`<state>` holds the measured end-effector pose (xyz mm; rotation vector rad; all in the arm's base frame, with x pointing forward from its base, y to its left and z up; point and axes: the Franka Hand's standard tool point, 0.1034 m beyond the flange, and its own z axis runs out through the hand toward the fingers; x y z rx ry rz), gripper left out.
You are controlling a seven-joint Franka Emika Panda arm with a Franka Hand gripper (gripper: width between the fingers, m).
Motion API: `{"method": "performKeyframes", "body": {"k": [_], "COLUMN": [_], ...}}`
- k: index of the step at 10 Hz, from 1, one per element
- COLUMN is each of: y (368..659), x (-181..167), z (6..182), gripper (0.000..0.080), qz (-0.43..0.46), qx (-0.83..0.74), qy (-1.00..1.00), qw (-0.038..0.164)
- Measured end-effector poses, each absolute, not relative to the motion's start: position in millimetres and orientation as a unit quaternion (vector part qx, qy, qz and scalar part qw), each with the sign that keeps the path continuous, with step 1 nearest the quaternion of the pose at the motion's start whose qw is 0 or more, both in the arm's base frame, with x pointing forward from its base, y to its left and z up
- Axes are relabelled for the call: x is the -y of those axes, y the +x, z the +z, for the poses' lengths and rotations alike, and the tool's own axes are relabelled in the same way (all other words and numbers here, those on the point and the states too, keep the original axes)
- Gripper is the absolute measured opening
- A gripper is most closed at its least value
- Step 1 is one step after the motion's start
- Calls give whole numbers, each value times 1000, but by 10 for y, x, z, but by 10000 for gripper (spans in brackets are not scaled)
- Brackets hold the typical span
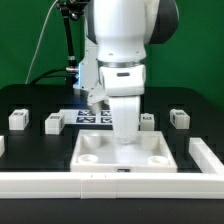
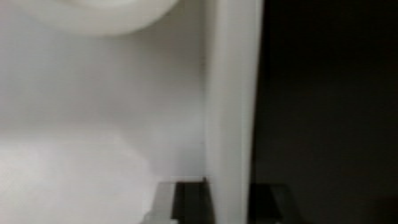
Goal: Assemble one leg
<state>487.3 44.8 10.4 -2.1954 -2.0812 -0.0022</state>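
Clock: laid flat on the table in the exterior view, centred on the panel, 12 pointing away from the camera.
Front rail (image 1: 110, 181): at 6 o'clock, a low white bar. The panel's near edge sits just beside it or against it; I cannot tell which.
Side rail (image 1: 205, 155): at 3 o'clock, apart from the panel.
Panel (image 1: 150, 152): a large white square with a round socket (image 1: 88, 157) in each corner. In the wrist view it (image 2: 89, 120) fills most of the picture as a blur, with one socket (image 2: 116, 15) and the dark table (image 2: 338, 100) beyond its edge.
Claw (image 1: 122, 138): low over the panel's far half, near 12 o'clock. Its tips are hidden by the arm's white body in the exterior view, but the wrist view shows them nearly closed on the panel's edge.
Legs: four small white blocks stand on the table past the panel: leg at 1 o'clock (image 1: 146, 122), near the arm; leg at 2 o'clock (image 1: 178, 117); leg at 11 o'clock (image 1: 53, 122); leg at 10 o'clock (image 1: 18, 120). None is in a socket.
Marker board (image 1: 88, 117): at 12 o'clock, behind the arm.
Risk, panel: the claw is very low; a descent off a socket's centre would likely catch the rim and shove or tip the panel.
Risk, leg: a sideways sweep at this height could knock over the leg at 1 o'clock.
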Motion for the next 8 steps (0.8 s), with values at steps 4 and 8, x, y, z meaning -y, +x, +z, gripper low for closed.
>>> {"method": "performKeyframes", "body": {"k": [4, 8], "y": [4983, 4986], "x": [-787, -794], "z": [110, 93], "gripper": [67, 304], "qz": [-10, -9], "qx": [698, 695], "qy": [-714, -716], "qw": [59, 59]}}
